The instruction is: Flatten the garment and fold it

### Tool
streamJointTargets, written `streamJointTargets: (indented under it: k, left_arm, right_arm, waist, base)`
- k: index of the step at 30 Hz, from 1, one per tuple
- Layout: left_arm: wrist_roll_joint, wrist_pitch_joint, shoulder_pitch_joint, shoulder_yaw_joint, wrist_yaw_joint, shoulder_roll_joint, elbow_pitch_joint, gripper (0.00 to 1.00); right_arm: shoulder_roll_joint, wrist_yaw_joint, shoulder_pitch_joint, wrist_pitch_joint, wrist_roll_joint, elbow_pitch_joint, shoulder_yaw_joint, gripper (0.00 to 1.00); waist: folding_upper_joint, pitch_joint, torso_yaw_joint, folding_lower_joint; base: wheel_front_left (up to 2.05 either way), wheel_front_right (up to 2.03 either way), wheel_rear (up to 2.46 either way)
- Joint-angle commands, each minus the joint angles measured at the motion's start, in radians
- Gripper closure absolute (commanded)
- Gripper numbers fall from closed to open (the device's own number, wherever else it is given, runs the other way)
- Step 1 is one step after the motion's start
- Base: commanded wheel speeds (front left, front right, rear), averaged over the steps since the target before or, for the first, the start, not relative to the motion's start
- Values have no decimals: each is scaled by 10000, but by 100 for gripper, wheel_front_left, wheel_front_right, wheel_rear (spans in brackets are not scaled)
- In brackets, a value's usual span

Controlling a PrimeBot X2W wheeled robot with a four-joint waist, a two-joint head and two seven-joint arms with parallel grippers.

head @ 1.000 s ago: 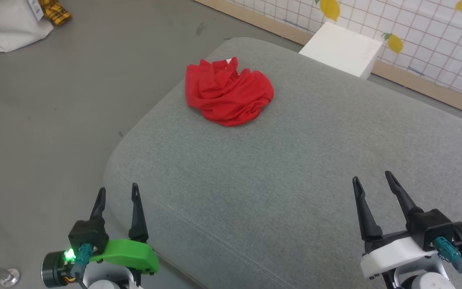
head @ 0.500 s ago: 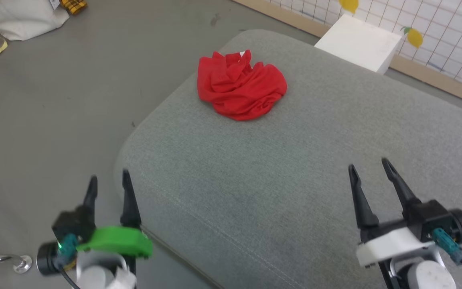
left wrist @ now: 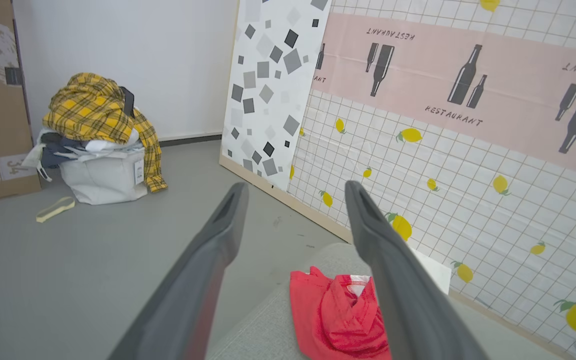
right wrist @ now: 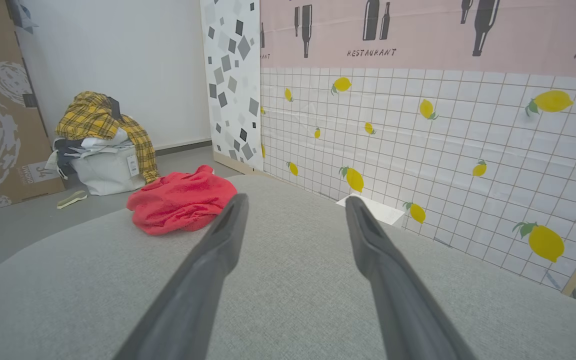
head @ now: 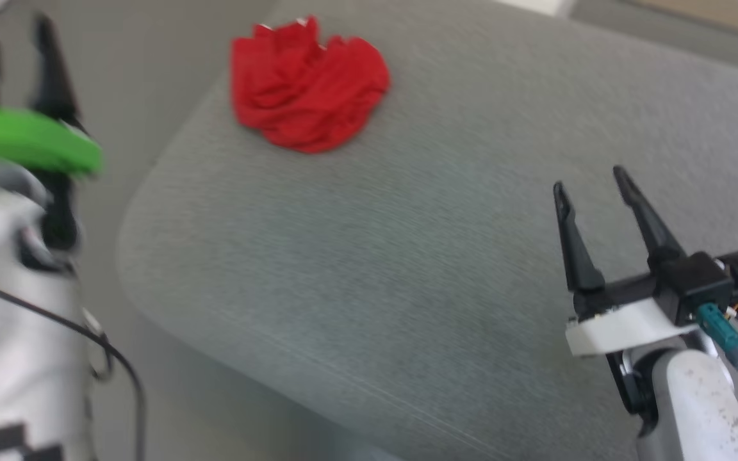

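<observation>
Crumpled red soft-fabric garment (head: 308, 86) judged light, limp; to be pinched at edge. Open, empty: left gripper (head: 13, 35), right gripper (head: 588, 179).

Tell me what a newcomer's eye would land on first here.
The crumpled bright red garment stands out first, heaped near the far left corner of the grey cushion. Next come two open tools with long dark fingers: the left tool, green-capped and blurred, at the head view's left edge, and the right tool above the cushion's near right part, neither touching the garment. Behind stands a lemon-printed wall covering.
</observation>
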Motion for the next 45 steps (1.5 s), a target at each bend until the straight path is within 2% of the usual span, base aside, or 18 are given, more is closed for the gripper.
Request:
streamJointTargets:
  k: [1,2,7,9,15,20,25,27,28,30,33,37,40,42,43,45]
  left_arm:
    - [-365,423,-588,149,-47,214,241,0]
    - [-271,783,-964,153,-21,584,454,0]
    - [-468,2668,-2336,363,266,1647,1361,0]
    - [-670,3686,-2978,507,568,1998,1695,0]
    - [-1043,6150,-3242,565,1232,2411,2275,0]
    - [-1189,7974,-2780,465,1802,2556,2344,0]
    - [-1307,8998,-2046,388,2080,2551,1880,0]
    - [-1346,8947,-1809,432,2091,2510,1599,0]
    - [-1310,8874,-1691,394,2004,2546,1440,30]
    - [-1129,8380,-1550,389,1872,2674,1181,100]
    - [-580,7009,-1465,316,1653,2910,893,100]
    - [451,4000,-1637,124,1395,3117,596,100]
    - [971,1802,-1928,-169,1046,3059,638,100]
    - [1185,885,-2125,-514,751,2934,723,100]
    - [1341,213,-2376,-920,443,2752,781,100]
    - [1464,-268,-2596,-1347,198,2474,815,100]
  right_arm:
    - [-12,-17,-287,-63,-56,-68,22,0]
    - [-12,-17,-444,-92,-45,-93,60,0]
    - [-12,-17,-1033,-274,194,-73,205,0]
    - [-12,-17,-1202,-370,385,21,292,0]
    - [-12,-17,-1421,-471,674,201,469,0]
    - [-12,-17,-1518,-494,787,210,476,0]
    - [-12,-17,-1548,-497,891,185,472,0]
    - [-12,-17,-1520,-497,880,204,471,0]
    - [-12,-17,-1492,-498,858,229,453,0]
    - [-12,-17,-1419,-498,830,289,398,0]
    - [-12,-17,-1241,-498,835,420,336,0]
    - [-12,-17,-850,-499,878,662,274,0]
    - [-12,-17,-472,-499,962,786,179,0]
    - [-12,-17,-197,-499,1028,854,65,0]
    - [-12,-17,111,-499,1072,901,-39,0]
    - [-12,-17,380,-499,1094,923,-121,0]
  waist:
    - [0,2603,-2509,-1]
    - [0,2888,-2763,-1]
    - [0,3882,-3723,-1]
    - [0,4319,-4146,-1]
    - [0,4805,-4722,-1]
    - [0,4916,-4863,-1]
    - [0,4682,-4828,-1]
    - [0,4449,-4765,-1]
    - [0,4287,-4716,-1]
    - [0,3898,-4622,-1]
    - [0,3183,-4489,-1]
    - [0,1989,-4327,-1]
    - [0,1073,-4262,-1]
    - [0,481,-4244,-1]
    - [0,-11,-4265,-1]
    - [0,-405,-4324,-1]
  base:
    - [0,0,0]
    - [0,0,0]
    - [0,0,0]
    - [0,0,0]
    - [0,0,0]
    - [0,0,0]
    - [0,0,0]
    - [0,0,0]
    - [0,0,0]
    - [0,0,0]
    - [0,0,0]
    - [0,0,0]
    - [0,0,0]
    - [0,0,0]
    - [0,0,0]
    - [0,0,0]
